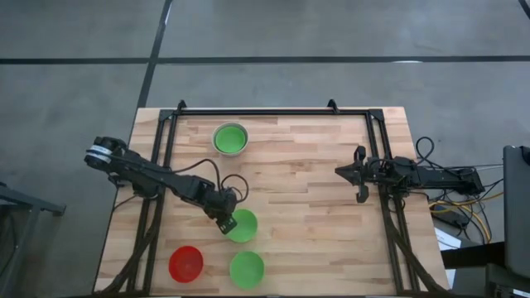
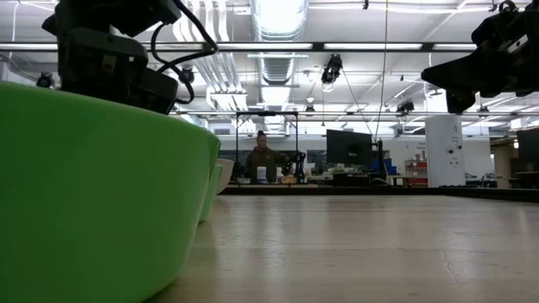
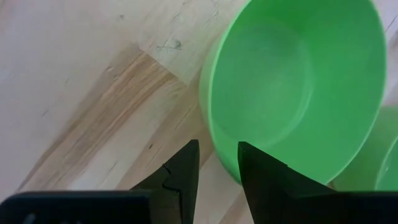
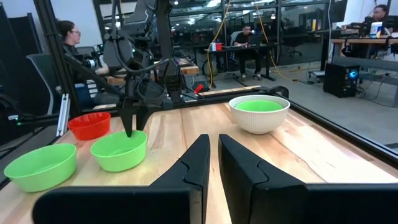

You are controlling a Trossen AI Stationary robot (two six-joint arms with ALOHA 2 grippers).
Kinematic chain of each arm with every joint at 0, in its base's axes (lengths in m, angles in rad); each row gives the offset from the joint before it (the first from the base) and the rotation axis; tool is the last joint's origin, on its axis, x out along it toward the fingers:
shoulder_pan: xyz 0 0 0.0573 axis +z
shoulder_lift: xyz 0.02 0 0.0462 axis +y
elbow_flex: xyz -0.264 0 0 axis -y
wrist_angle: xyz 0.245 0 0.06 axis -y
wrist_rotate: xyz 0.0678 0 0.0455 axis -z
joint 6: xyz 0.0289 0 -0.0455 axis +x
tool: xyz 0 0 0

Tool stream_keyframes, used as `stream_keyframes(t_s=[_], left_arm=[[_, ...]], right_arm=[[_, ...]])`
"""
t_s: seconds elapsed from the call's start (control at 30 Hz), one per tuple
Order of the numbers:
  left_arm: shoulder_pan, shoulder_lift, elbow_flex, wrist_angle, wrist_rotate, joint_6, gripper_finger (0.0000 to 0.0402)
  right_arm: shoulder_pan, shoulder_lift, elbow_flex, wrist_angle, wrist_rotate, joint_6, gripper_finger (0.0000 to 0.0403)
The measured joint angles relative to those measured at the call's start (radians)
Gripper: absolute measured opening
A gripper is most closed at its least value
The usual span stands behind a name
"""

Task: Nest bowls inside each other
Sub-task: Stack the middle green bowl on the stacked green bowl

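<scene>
Left hand (image 3: 217, 163) narrowly parted astride green bowl's (image 3: 292, 87) rim; nothing clamped

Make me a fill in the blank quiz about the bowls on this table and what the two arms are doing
1. The white-grey round plastic bowl holds a ____ bowl nested inside it.
2. The left claw sits at the rim of a loose bright green plastic bowl, while the right claw waits over bare ____.
3. The red round plastic bowl stands beside another green bowl near the table's front edge, on the ____ arm's side.

Missing words: green; table; left
</scene>
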State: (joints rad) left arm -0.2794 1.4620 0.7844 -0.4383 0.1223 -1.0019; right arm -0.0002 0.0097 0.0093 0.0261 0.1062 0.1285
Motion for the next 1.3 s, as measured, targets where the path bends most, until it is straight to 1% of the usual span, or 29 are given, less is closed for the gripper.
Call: stream_keyframes(t_s=[0.33, 0.53, 0.7, 0.83, 1.07, 1.3], left_arm=[[0.0, 0.0, -0.029, 0.046, 0.003, -0.012, 0.0115], [0.0, 0.0, -0.056, 0.082, 0.042, -0.025, 0.0115], [0.0, 0.0, -0.065, 0.109, 0.051, -0.032, 0.0112], [0.0, 0.0, -0.066, 0.119, 0.051, -0.032, 0.0088], [0.0, 0.0, -0.067, 0.116, 0.05, -0.035, 0.0011], [0.0, 0.0, -0.067, 0.116, 0.049, -0.039, 0.0007]], right_arm=[[0.0, 0.0, 0.0, 0.0, 0.0, 0.001, 0.0034], [0.0, 0.0, 0.0, 0.0, 0.0, 0.001, 0.0034], [0.0, 0.0, 0.0, 0.0, 0.0, 0.001, 0.0034], [0.0, 0.0, 0.0, 0.0, 0.0, 0.0, 0.0034], [0.0, 0.0, 0.0, 0.0, 0.0, 0.001, 0.0034], [0.0, 0.0, 0.0, 0.0, 0.0, 0.0, 0.0034]])
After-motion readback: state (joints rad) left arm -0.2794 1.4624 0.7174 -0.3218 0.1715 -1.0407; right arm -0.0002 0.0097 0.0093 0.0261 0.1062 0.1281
